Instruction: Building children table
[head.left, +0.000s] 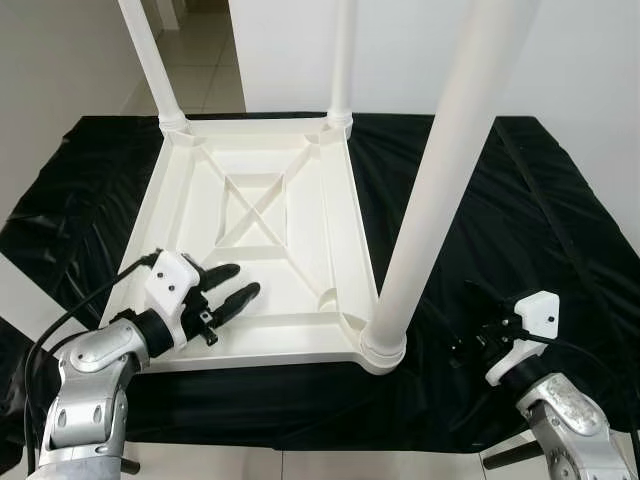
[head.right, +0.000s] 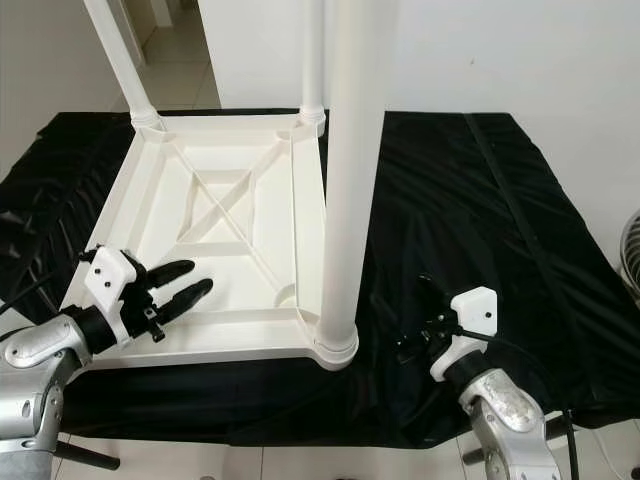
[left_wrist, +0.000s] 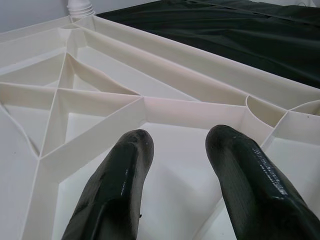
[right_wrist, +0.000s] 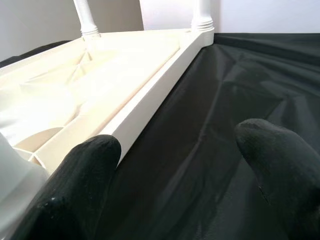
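A white plastic table (head.left: 300, 200) lies upside down on a black cloth, its ribbed underside facing up. White legs stand in its far left (head.left: 150, 60), far right (head.left: 342, 60) and near right (head.left: 440, 180) corners. My left gripper (head.left: 245, 279) hovers open just over the underside near the near left corner, its black fingers (left_wrist: 120, 180) holding nothing. My right gripper (right_wrist: 180, 145) is open low over the cloth, to the right of the near right leg socket (head.left: 383, 350), apart from the table's side rail (right_wrist: 150, 95).
The black cloth (head.left: 520, 220) covers the whole work surface, wrinkled to the right of the table. Pale floor tiles (head.left: 200, 60) and a white wall lie beyond. A fan grille (head.right: 630, 260) shows at the far right edge.
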